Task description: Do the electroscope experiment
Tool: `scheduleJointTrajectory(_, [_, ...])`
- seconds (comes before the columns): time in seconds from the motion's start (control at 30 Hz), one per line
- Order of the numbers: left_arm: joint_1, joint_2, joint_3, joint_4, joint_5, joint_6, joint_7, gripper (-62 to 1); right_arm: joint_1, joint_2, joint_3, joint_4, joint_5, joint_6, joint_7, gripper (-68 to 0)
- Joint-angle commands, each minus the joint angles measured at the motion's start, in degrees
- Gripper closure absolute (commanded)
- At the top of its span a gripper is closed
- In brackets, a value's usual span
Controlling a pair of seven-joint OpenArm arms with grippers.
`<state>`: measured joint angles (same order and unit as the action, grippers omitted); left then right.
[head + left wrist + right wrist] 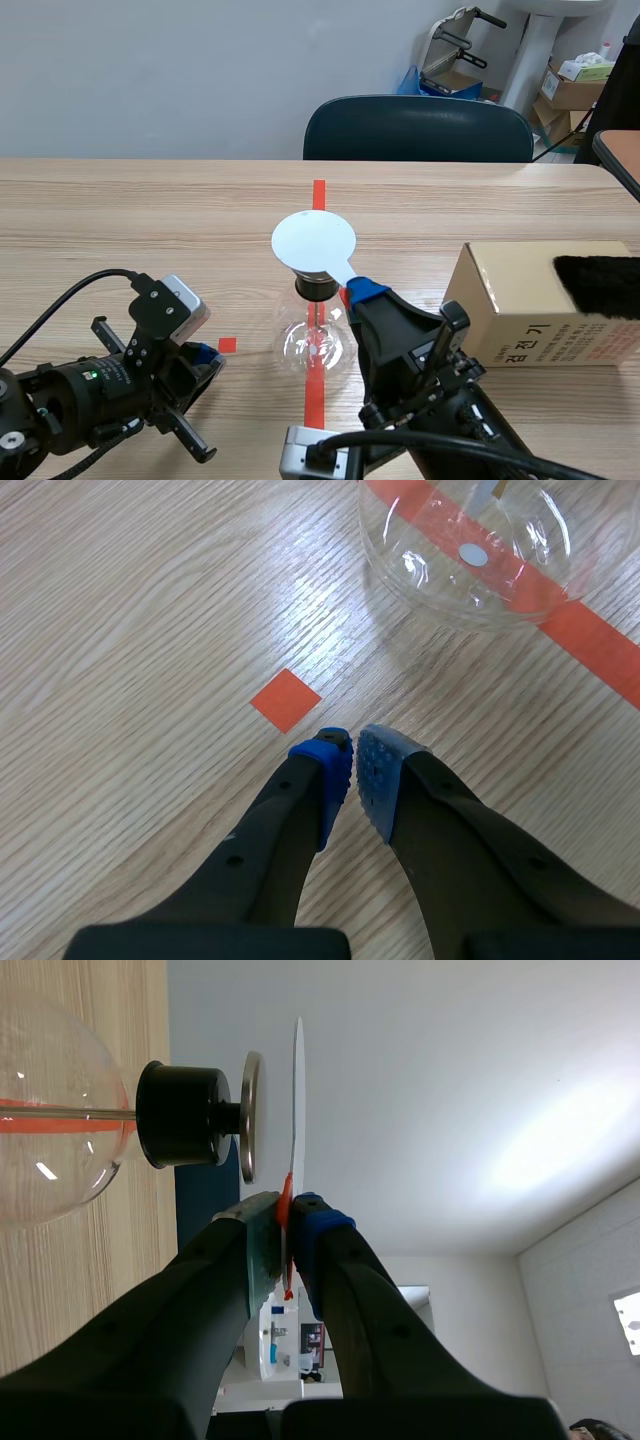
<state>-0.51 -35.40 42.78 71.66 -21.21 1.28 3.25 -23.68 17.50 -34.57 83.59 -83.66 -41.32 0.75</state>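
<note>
Scene view: table [120, 220], chair [418, 128], perhaps boxes [572, 90]

In the scene view the white disc [313, 242] covers the top of the electroscope [312, 345]. My right fingers [366, 291], clamped on the disc's handle, hide it and the glass's near right side. The box [520, 300] and the black fur [598, 285] on it run off the right edge. The box's small print is too fine to read.

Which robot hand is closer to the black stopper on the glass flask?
Right. The right gripper is just beside the black stopper, pinching the white paddle above it. The left gripper is low over the table, on the flask's other side, farther off.
</note>
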Motion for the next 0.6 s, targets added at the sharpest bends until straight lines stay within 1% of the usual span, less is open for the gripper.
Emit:
scheduleJointTrajectory(0.0, [-0.3,0.3,-0.4,1.0,-0.2,-0.3,-0.4,-6.6,0.5,0.4,0.5,1.3,0.0,-0.7,-0.9,-0.8])
scheduleJointTrajectory(0.07, [-0.3,0.3,-0.4,1.0,-0.2,-0.3,-0.4,-6.6,0.5,0.4,0.5,1.3,0.0,-0.7,-2.2,-0.8])
scheduleJointTrajectory(0.2, [-0.3,0.3,-0.4,1.0,-0.2,-0.3,-0.4,-6.6,0.5,0.4,0.5,1.3,0.0,-0.7,-6.4,-0.8])
scheduleJointTrajectory(0.43, [-0.3,0.3,-0.4,1.0,-0.2,-0.3,-0.3,-6.6,0.5,0.4,0.5,1.3,0.0,-0.7,-17.4,-0.8])
scheduleJointTrajectory(0.57, [-0.3,0.3,-0.4,1.0,-0.2,-0.3,-0.3,-6.6,0.5,0.4,0.5,1.3,0.0,-0.7,-22.6,-0.8])
